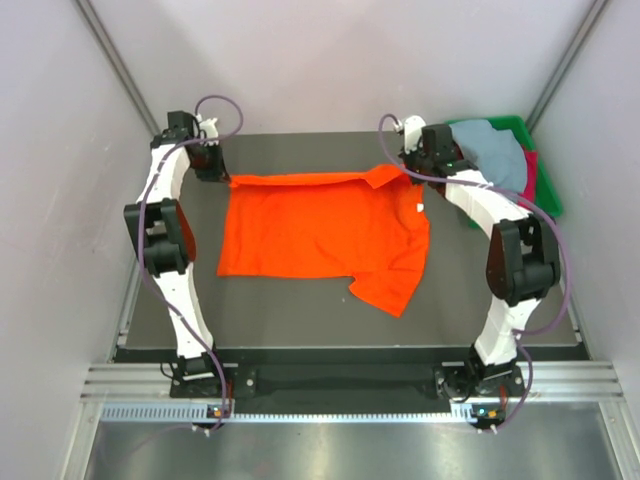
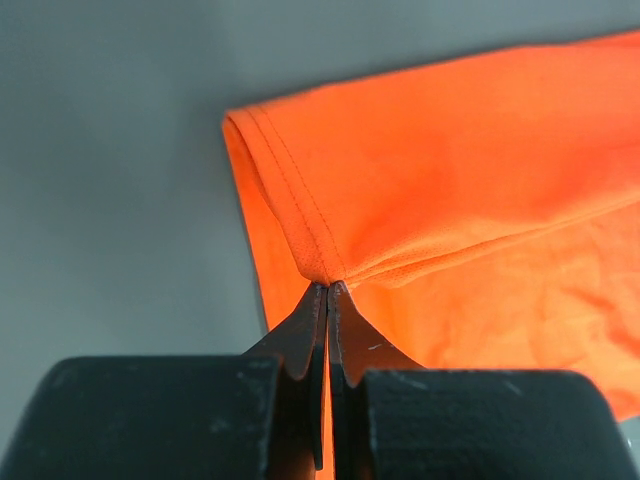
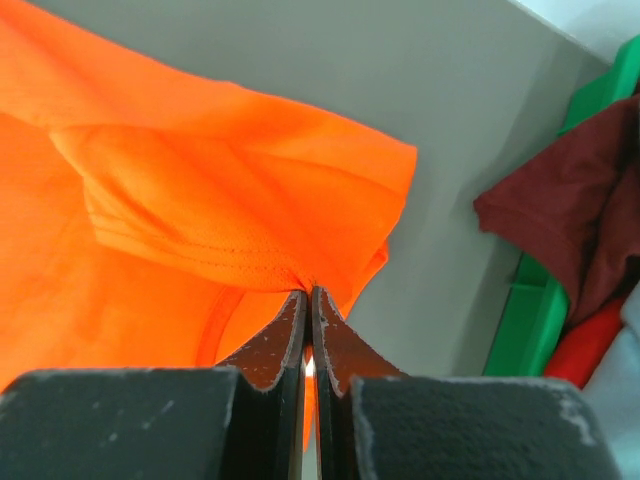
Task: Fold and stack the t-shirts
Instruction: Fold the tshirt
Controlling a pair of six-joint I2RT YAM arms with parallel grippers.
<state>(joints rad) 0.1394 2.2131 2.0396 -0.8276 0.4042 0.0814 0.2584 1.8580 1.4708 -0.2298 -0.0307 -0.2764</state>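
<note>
The orange t-shirt (image 1: 320,235) is laid flat on the worktop (image 1: 300,310) between the arms. Its far left corner is pinched in the left gripper (image 2: 327,292) and its far right sleeve hem in the right gripper (image 3: 308,293), each clamped tight on the cloth. The fabric is judged light, soft and limp, best taken by hems and corners and likely to sag between holds. Both arms are stretched to the far side, wrists tipped down.
</note>
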